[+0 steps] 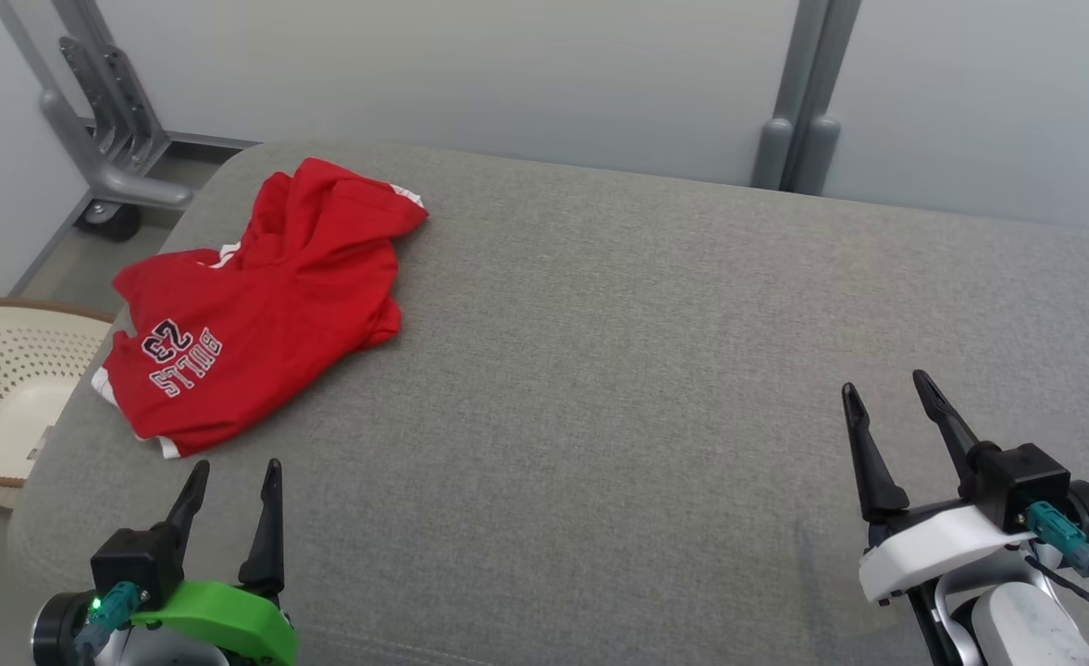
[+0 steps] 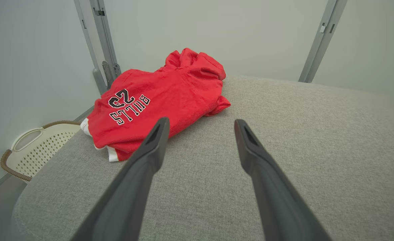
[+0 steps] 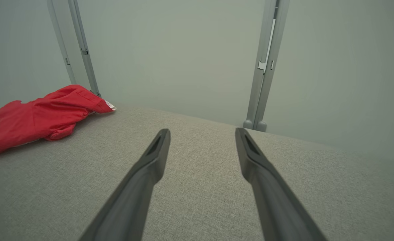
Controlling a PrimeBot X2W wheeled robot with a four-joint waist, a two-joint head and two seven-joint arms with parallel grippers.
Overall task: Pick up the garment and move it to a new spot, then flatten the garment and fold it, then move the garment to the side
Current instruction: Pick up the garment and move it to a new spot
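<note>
L tool (image 1: 236,464) and R tool (image 1: 884,382) both open, empty, low over grey cushion (image 1: 646,370). Red garment (image 1: 257,305) bunched just ahead-left of L tool, well left of R tool; L closest, so prob grabs first.

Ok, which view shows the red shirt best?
The head view: the whole shirt lies uncovered at the cushion's left end. The left wrist view shows it closer, but the left tool hides part of its near edge. The right wrist view cuts it off at the frame's left edge.
</note>
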